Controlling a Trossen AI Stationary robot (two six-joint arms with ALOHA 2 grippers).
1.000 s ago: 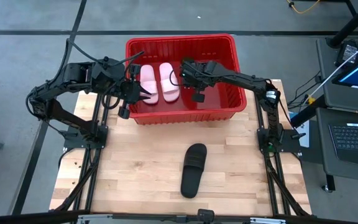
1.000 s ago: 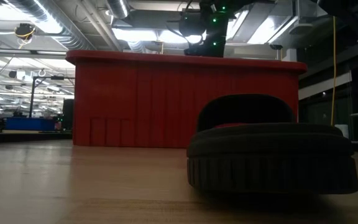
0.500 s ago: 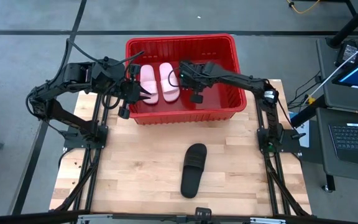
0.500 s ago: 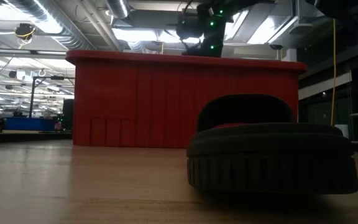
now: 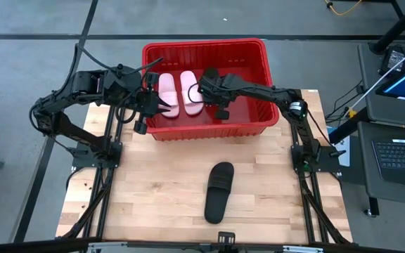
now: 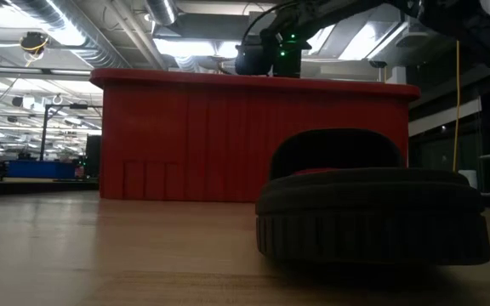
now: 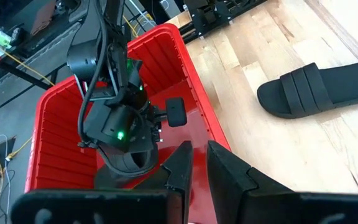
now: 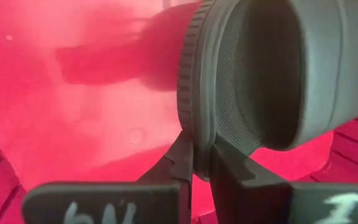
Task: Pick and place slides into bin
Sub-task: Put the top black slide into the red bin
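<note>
The red bin (image 5: 202,43) stands at the table's far edge, with two pale pink slides (image 5: 169,93) (image 5: 192,91) lying side by side on its floor at the left. My right gripper (image 5: 215,95) is inside the bin beside them, shut on a black slide (image 8: 260,74), which also shows in the left wrist view (image 7: 124,163). The other black slide (image 5: 219,191) lies sole down on the table near the front. My left gripper (image 5: 159,105) waits at the bin's left rim, empty, with only a narrow gap between its fingers (image 7: 182,165). My right gripper pinches the ribbed side edge of the black slide's sole (image 8: 191,118) between its two fingers, beside the strap opening. The fingers come from above, slanting down into the bin. The slide hangs below the gripper over the bin's floor; I cannot tell whether it touches the floor.
The bin's right half (image 5: 248,84) holds nothing but the black slide in my right gripper. In the low view the black slide on the table (image 6: 373,212) fills the foreground before the bin's near wall (image 6: 228,136). A laptop (image 5: 399,151) and frames stand off the table's right side.
My right gripper has lowered the black slide a little inside the bin, staying shut on it.
</note>
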